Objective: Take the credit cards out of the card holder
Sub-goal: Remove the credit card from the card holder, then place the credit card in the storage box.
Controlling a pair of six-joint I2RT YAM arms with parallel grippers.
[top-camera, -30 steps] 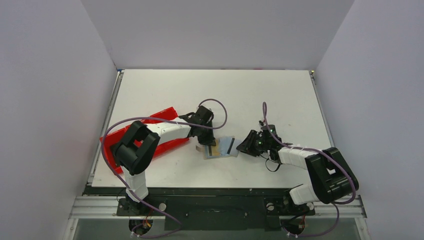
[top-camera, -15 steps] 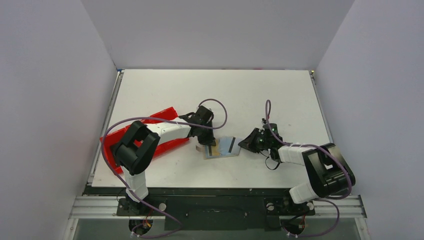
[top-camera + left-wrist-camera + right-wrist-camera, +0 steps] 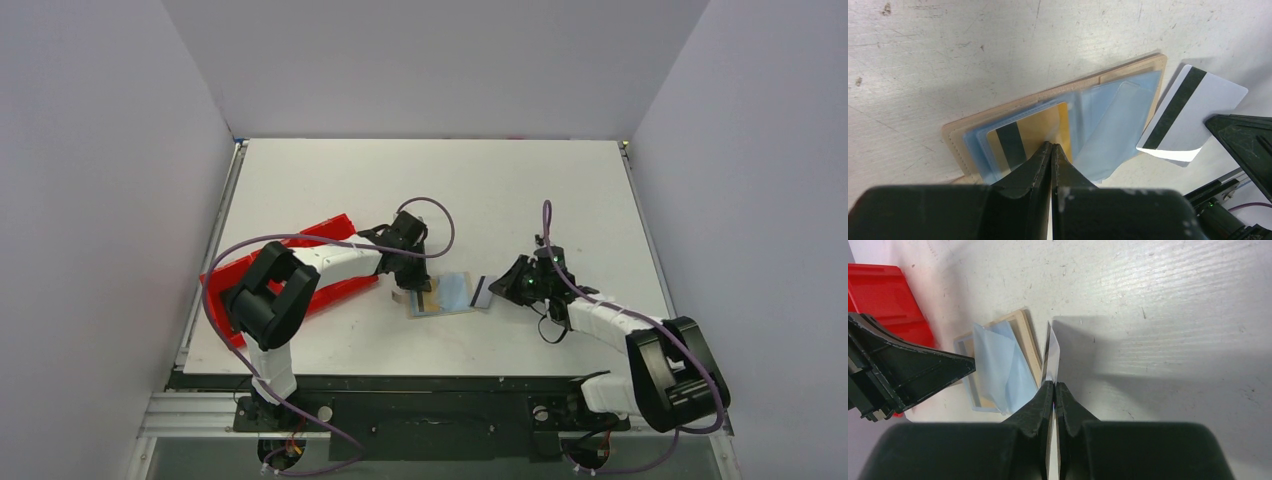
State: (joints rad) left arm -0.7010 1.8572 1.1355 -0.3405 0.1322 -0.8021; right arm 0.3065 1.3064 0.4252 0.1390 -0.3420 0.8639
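Being clamped in the right pincer point(image 3: 1053, 386), the white card point(image 3: 1050, 350) is held with the card holder point(image 3: 1030, 342) just ahead-left, pinned under the shut left pincer point(image 3: 1052, 148).

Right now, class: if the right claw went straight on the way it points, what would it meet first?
Most likely the card holder: the right claw, shut on a white card, points at its tan rim, so the card's free edge would touch there first. Depth is unclear; it might skim past.
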